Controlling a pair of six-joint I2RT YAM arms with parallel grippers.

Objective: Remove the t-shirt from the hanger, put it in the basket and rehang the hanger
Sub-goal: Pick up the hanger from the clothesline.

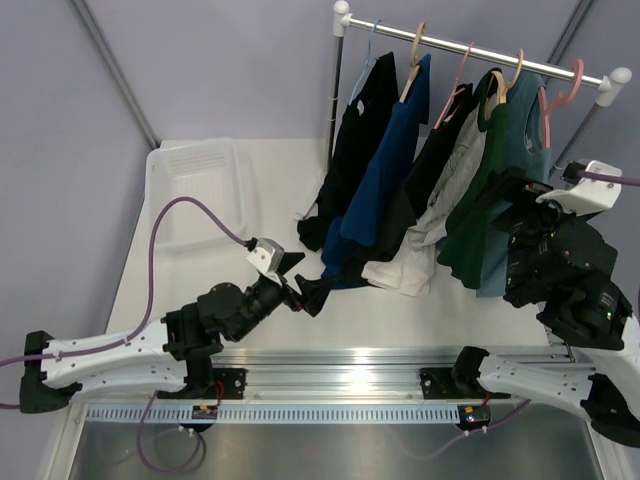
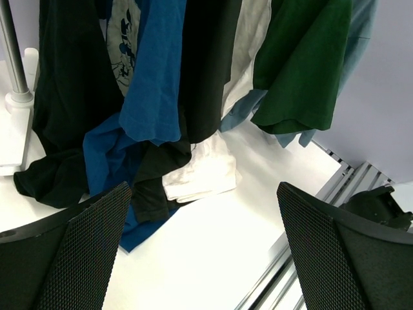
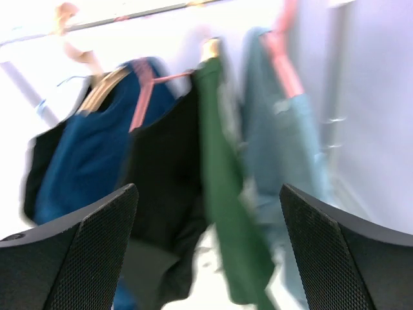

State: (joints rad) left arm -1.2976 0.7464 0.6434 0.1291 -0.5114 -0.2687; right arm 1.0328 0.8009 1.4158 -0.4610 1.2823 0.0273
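1. Presently both claws are released. The left claw (image 1: 305, 281) stands wide and empty, well above the table (image 1: 200, 300), just beside the hems of the blue shirt (image 1: 385, 150) and its black neighbours. The right claw (image 3: 208, 192) is raised, jaws wide and empty, and faces the hanging garments.
2. Location: some garments hang on their hangers from the rail; others lie on the table beneath it. The task does not say which garment is meant. By the right claw's aim I judge it to be the green t-shirt (image 1: 478, 200), between a pale shirt and the teal t-shirt (image 1: 525, 125); this is not certain.
3. Attitude: the green t-shirt's long axis is vertical, collar up at its wooden hanger (image 1: 516, 68), hem down and near the table. It hangs edge-on to the arms, its shoulder line crossing the rail.
4. Step in hand, as judged: approach, with no contact made. To do it well:
   - the right claw should close on one shoulder or the collar edge, cloth only, and clear of the teal t-shirt on the pink hanger (image 1: 560, 95);
   - the left claw should take the hem and draw downward and sideways so that one shoulder slips off first;
   - pull gently, because the garments are packed close and a hard tug may unhook the hanger or drag a neighbour.
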